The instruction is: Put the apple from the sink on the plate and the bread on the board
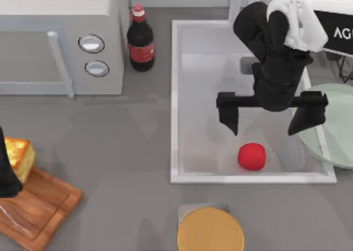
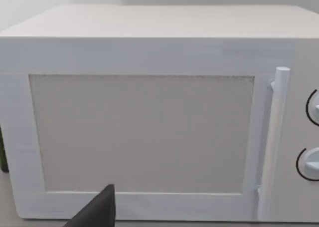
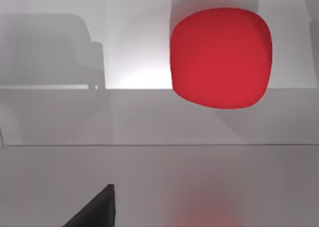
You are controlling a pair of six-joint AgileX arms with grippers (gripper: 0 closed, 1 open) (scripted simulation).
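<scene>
right gripper [image 1: 265,121] over the sink [image 1: 174,96], fingers spread wide, gripping nothing | apple [image 1: 252,156] sits just past its fingertips toward the near rim | you're on the closer arm, so drop slightly forward

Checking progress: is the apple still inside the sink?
Yes. The apple lies on the sink floor near its front rim, below the open right tool.

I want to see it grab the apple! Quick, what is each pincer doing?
Right pincer: open, empty, over the sink above the apple.
Left pincer: cannot be told; that arm sits by the bread.
</scene>
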